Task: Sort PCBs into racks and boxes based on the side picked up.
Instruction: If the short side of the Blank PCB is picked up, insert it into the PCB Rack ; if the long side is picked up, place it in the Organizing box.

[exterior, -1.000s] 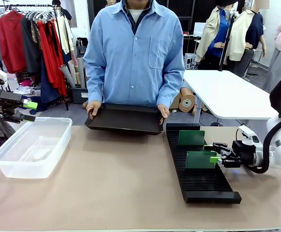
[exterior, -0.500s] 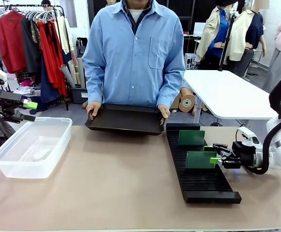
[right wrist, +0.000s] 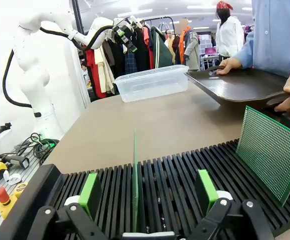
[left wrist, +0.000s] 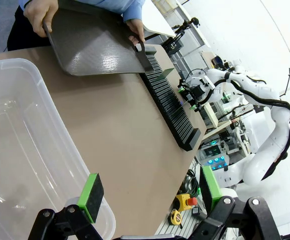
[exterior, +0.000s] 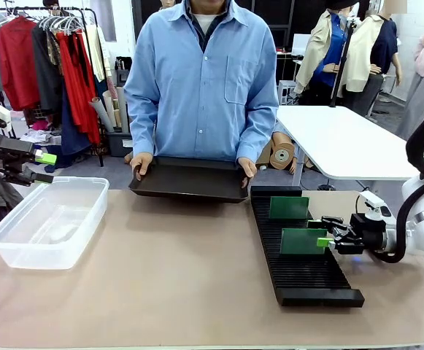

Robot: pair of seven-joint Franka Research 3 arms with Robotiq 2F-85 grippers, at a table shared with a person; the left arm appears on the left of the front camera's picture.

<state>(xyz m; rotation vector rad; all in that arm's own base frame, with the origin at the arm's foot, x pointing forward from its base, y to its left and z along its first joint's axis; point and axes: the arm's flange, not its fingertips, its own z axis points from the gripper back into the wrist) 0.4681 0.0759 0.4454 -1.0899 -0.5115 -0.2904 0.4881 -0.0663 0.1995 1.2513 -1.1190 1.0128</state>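
Note:
The long black slotted rack [exterior: 299, 270] lies on the right of the table. Two PCBs stand upright in its slots, one near the far end [exterior: 289, 208] and one mid-rack [exterior: 303, 240]. My right gripper [exterior: 322, 232] is open at the mid-rack PCB's right edge. In the right wrist view that PCB [right wrist: 135, 165] shows edge-on between the green pads [right wrist: 90, 192], with a gap on each side, and the other PCB [right wrist: 272, 150] shows its light patterned face. The clear box [exterior: 51, 219] sits at the left. My left gripper [exterior: 44, 168] hovers open above its far left corner, holding nothing [left wrist: 149, 192].
A person in a blue shirt stands at the far side, holding a shallow black tray [exterior: 190, 179] by both ends at the table's far edge. The tan tabletop [exterior: 175, 270] lies bare between the box and the rack. A white table [exterior: 343, 142] stands behind on the right.
My right wrist has not moved. The mid-rack PCB stays standing in its slot. The left arm and the person's tray have not moved.

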